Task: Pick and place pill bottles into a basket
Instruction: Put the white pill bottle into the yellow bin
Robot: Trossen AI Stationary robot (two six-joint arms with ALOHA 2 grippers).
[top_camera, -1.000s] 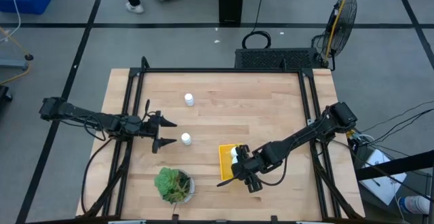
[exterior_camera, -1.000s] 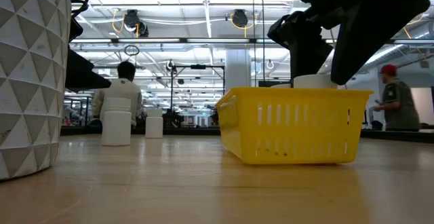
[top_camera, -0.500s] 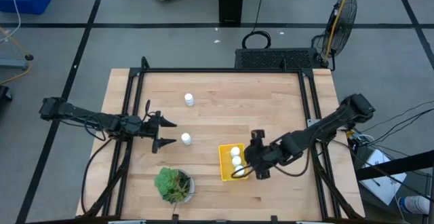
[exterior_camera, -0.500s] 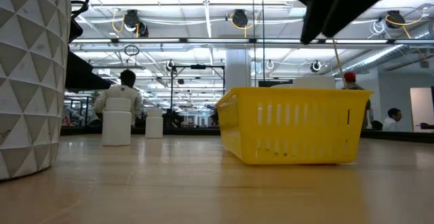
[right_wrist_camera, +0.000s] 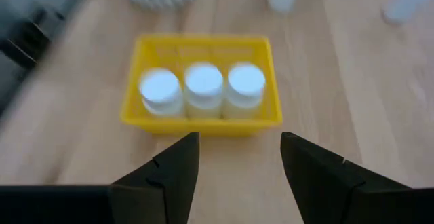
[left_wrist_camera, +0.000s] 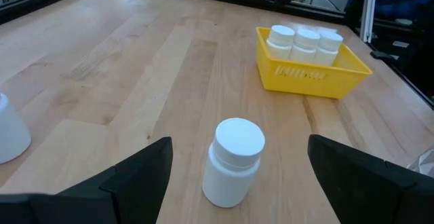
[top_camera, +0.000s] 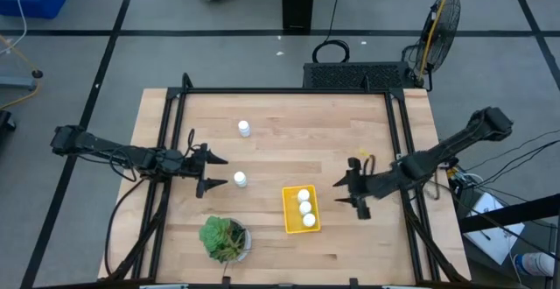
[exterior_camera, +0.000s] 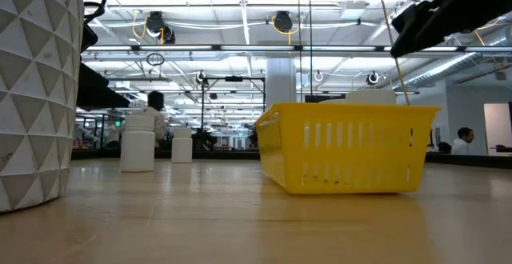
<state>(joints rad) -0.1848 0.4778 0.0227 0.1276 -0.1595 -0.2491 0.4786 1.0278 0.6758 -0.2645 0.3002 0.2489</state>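
Yellow basket [top_camera: 299, 210] lower centre of bench [top_camera: 289, 131], holding three pill bottles [top_camera: 304, 207] upright in row, touching. Two more bottles on bare wood: one [top_camera: 239, 179] left of basket, just ahead of left gripper [top_camera: 215, 172], fingers spread, empty; another [top_camera: 244, 129] upper left. Right gripper [top_camera: 343, 193] right of basket, fingers apart, empty. Potted plant [top_camera: 225, 238] lower left.

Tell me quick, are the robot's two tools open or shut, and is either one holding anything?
Left tool: open, holding nothing, beside a pill bottle.
Right tool: open, holding nothing, beside the basket.
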